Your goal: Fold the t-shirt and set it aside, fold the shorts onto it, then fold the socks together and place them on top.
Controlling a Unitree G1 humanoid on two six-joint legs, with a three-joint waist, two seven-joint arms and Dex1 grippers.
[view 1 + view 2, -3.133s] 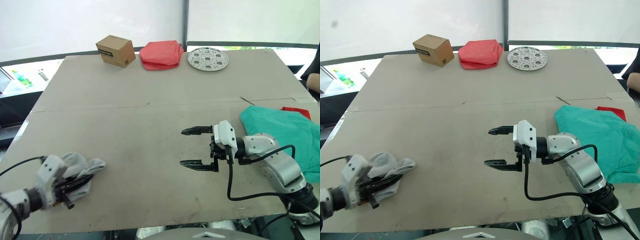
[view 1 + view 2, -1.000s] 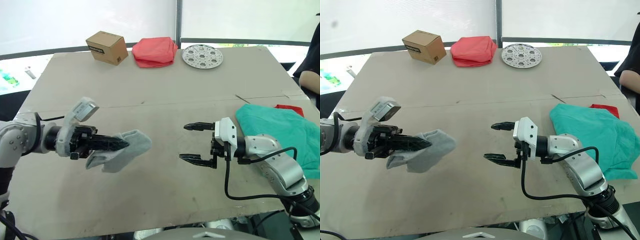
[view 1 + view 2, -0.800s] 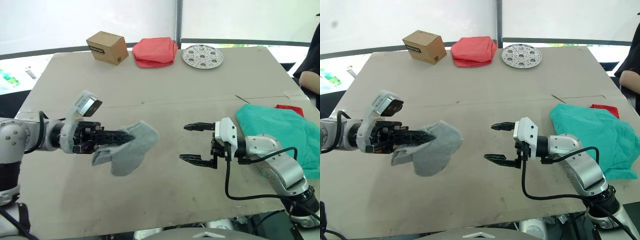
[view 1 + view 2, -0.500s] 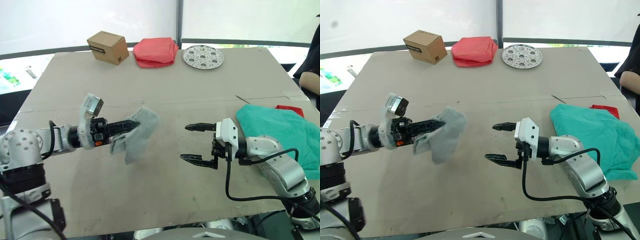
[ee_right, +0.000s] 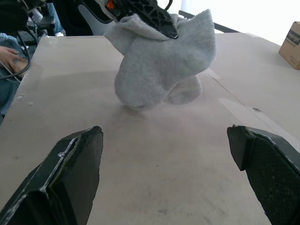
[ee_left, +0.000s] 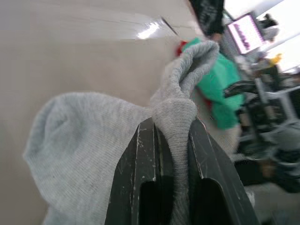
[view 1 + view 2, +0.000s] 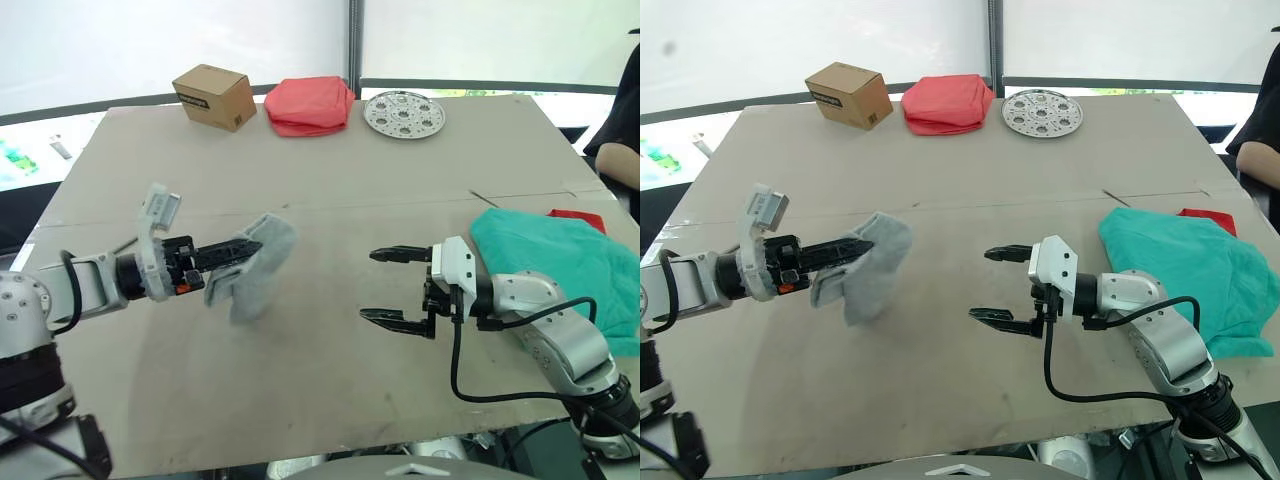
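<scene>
The grey socks (image 7: 254, 268) hang bunched from my left gripper (image 7: 250, 246), which is shut on their upper fold left of the table's middle; their lower end reaches down to the tabletop. In the left wrist view both fingers (image 6: 149, 154) pinch the knit. My right gripper (image 7: 393, 285) stands open well above the table, pointing at the socks (image 5: 159, 70) with nothing between its fingers (image 5: 70, 178). The teal shorts (image 7: 560, 268) lie in a heap at the right edge behind that arm. A corner of the red t-shirt (image 7: 579, 218) peeks out from under them.
Along the far edge stand a cardboard box (image 7: 213, 95), a folded salmon-pink cloth (image 7: 310, 103) and a perforated metal disc (image 7: 404, 112). A person's arm (image 7: 615, 135) shows at the right border. Bare tabletop (image 7: 320, 370) stretches between my grippers and the near edge.
My left gripper has carried the socks up from the near-left corner toward the middle, then drawn back slightly left in the last half second. The right gripper has stayed put and open.
</scene>
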